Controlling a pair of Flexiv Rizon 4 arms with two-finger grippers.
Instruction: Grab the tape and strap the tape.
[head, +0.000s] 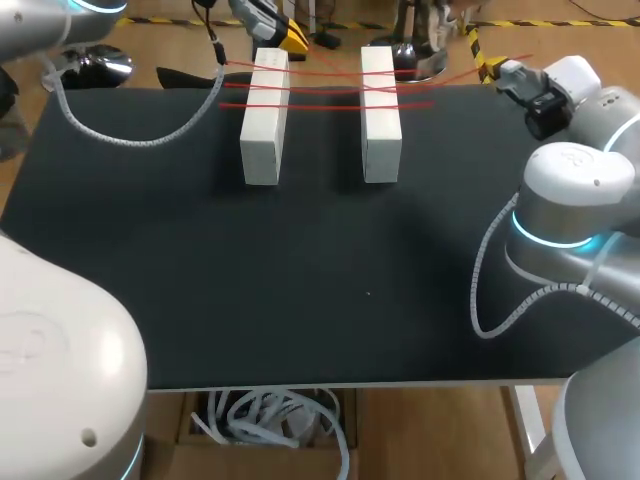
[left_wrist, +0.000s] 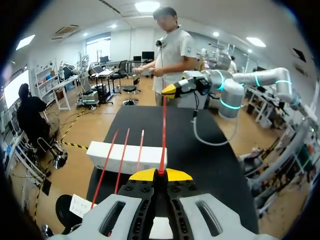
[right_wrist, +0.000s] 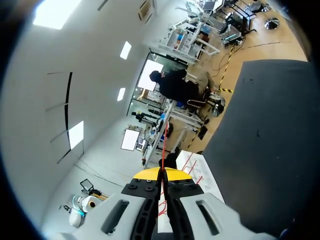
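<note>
Two white blocks (head: 264, 118) (head: 380, 115) lie side by side at the back of the black table (head: 300, 280). Several strands of thin red tape (head: 330, 88) run across both. My left gripper (head: 290, 38) hangs behind the left block, shut on the tape. My right gripper (head: 486, 66) is off the back right, shut on the tape's other end. In the left wrist view a red strand (left_wrist: 163, 130) runs taut from my left gripper (left_wrist: 160, 174) over a block (left_wrist: 125, 156) to my right gripper (left_wrist: 170, 90). In the right wrist view the tape (right_wrist: 163, 145) leaves my right gripper (right_wrist: 161, 172) beside a block (right_wrist: 192, 167).
A white coiled cable (head: 130, 135) from my left arm droops onto the table's back left. My right arm's joints (head: 570, 200) and its cable (head: 490, 290) hang over the right side. The table's front half holds nothing else.
</note>
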